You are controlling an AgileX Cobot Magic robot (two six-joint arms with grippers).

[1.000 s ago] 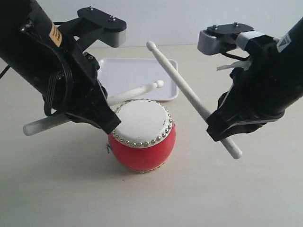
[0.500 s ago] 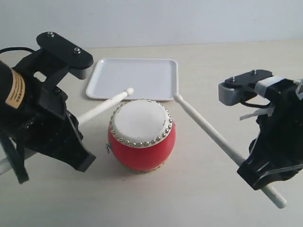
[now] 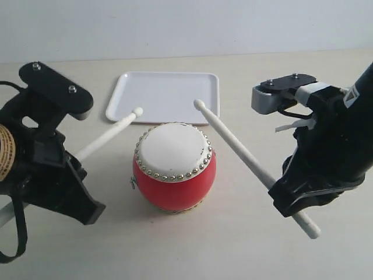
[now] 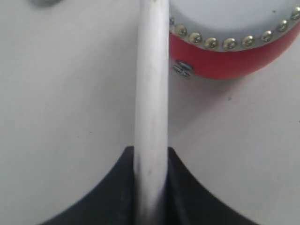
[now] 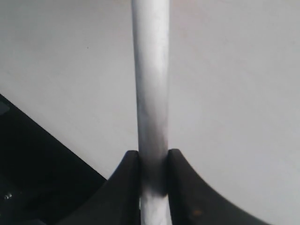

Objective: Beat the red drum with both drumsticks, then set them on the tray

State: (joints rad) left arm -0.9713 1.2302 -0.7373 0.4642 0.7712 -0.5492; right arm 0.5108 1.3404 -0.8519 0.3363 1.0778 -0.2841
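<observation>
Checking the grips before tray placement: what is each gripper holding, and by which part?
Left gripper: thin pale wooden left drumstick, clamped near its butt end. Right gripper: the matching right drumstick, also near its butt end.

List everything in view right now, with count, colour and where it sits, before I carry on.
red drum: one, glossy red body with cream head and silver studs, upright in the middle of the table.
left drumstick: one, pale whitish, angled past the drum's left side, tip toward the tray, not on the drum head.
right drumstick: one, pale whitish, angled past the drum's right side, tip toward the tray, not on the drum head.
tray: one, white, behind the drum.
table: one, beige, under everything.
left jaws: one pair, black, shut on the left drumstick, on the left arm.
right jaws: one pair, black, shut on the right drumstick, on the right arm.
</observation>
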